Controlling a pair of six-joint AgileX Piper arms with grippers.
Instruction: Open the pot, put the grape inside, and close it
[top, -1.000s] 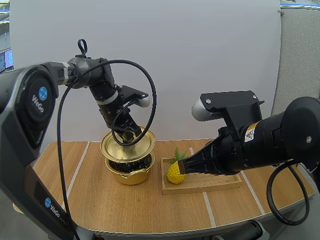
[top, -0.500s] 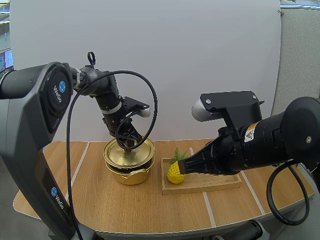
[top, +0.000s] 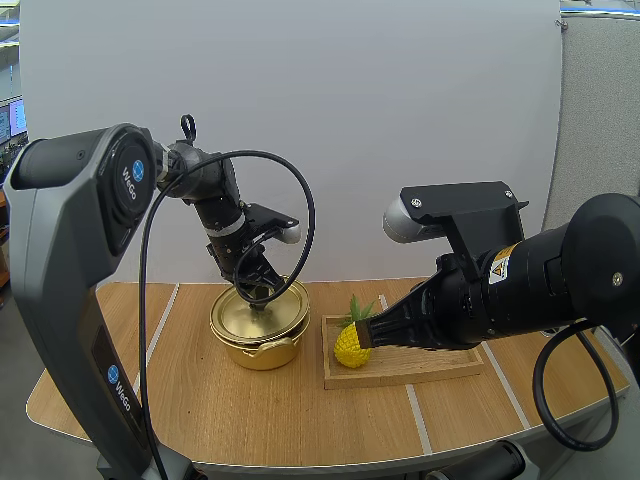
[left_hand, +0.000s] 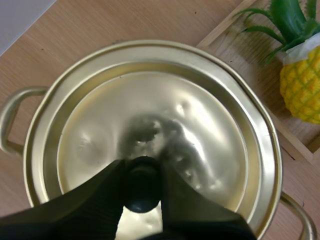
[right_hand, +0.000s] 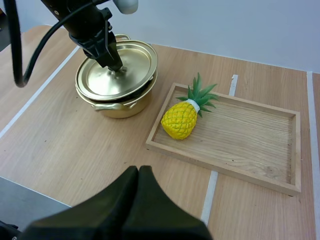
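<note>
A golden pot (top: 258, 340) stands on the wooden table, left of the tray, with its golden lid (top: 262, 312) held slightly tilted just over the rim. My left gripper (top: 262, 300) reaches down onto the lid's middle. In the left wrist view its black fingers (left_hand: 107, 195) pinch the small dark knob (left_hand: 142, 187) of the lid (left_hand: 200, 130). The right wrist view has the pot (right_hand: 117, 102) with the left gripper (right_hand: 114, 65) on top. My right gripper (right_hand: 139, 172) is shut on nothing, its fingers one dark wedge, and hovers near the pineapple (top: 350, 345).
A yellow toy pineapple (right_hand: 181, 120) with green leaves lies at the left end of a shallow wooden tray (right_hand: 240, 135), right of the pot. Pale stripes cross the table. The table's front edge runs well clear of my right gripper.
My left gripper lowered the tilted lid almost onto the pot, covering the dark grapes inside. The right arm has not moved.
</note>
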